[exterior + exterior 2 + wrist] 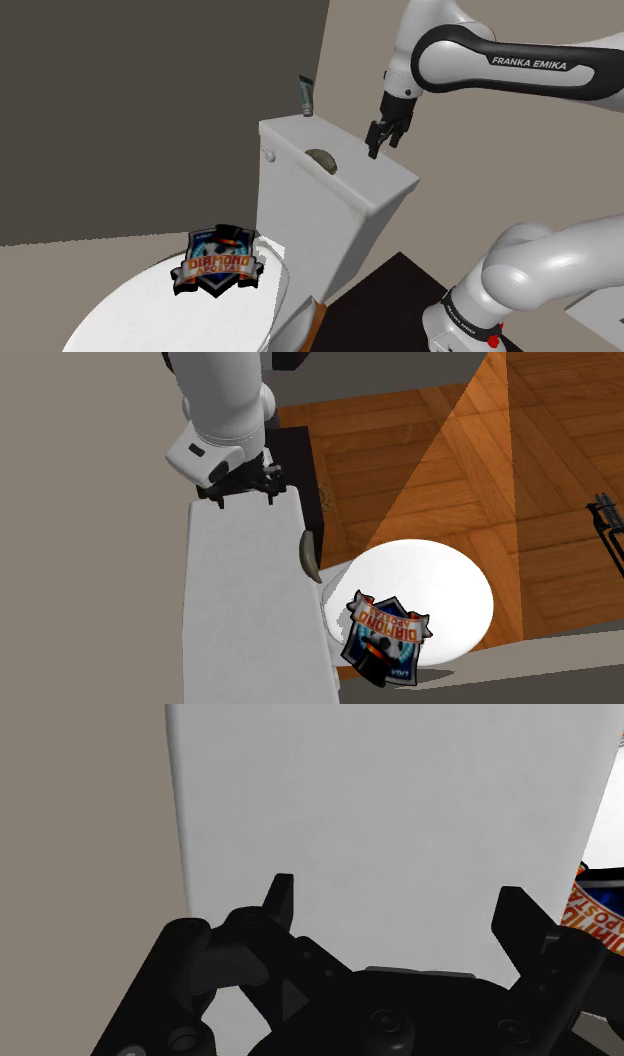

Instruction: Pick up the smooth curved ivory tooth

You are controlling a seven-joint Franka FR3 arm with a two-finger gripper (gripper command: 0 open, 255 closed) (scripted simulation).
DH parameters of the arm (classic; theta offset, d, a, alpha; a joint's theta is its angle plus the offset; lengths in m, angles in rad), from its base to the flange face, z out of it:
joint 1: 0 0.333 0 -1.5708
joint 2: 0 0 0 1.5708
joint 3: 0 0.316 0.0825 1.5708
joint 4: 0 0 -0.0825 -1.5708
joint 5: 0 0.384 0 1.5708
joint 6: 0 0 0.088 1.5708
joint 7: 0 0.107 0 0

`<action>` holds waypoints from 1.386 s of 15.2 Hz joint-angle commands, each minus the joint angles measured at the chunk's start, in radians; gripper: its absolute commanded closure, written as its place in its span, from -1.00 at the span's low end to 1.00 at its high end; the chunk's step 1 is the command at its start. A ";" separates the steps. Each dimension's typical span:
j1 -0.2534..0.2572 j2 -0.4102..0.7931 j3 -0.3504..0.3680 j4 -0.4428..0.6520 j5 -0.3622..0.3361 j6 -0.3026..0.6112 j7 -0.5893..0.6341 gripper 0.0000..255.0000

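One tooth point(320, 158), one badge point(220, 258) (one toilet point(300, 205))

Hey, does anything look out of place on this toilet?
Yes: a curved tooth lies at the edge of the tank lid, and a printed badge sits on the seat lid. Neither belongs on a toilet.

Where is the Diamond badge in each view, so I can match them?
Shoulder view: Diamond badge on the toilet seat lid, lower left.
Second exterior view: badge lower middle, on the same lid.
Wrist view: badge past the tank lid's edge, beside the open gripper.
Shared landmark: the white tank lid.
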 commanded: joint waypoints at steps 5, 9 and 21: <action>0.007 0.203 0.092 0.160 -0.001 0.036 0.133 -1.00; 0.013 0.353 0.147 0.293 -0.028 0.043 0.224 -1.00; 0.020 0.426 0.167 0.260 -0.050 0.142 0.275 1.00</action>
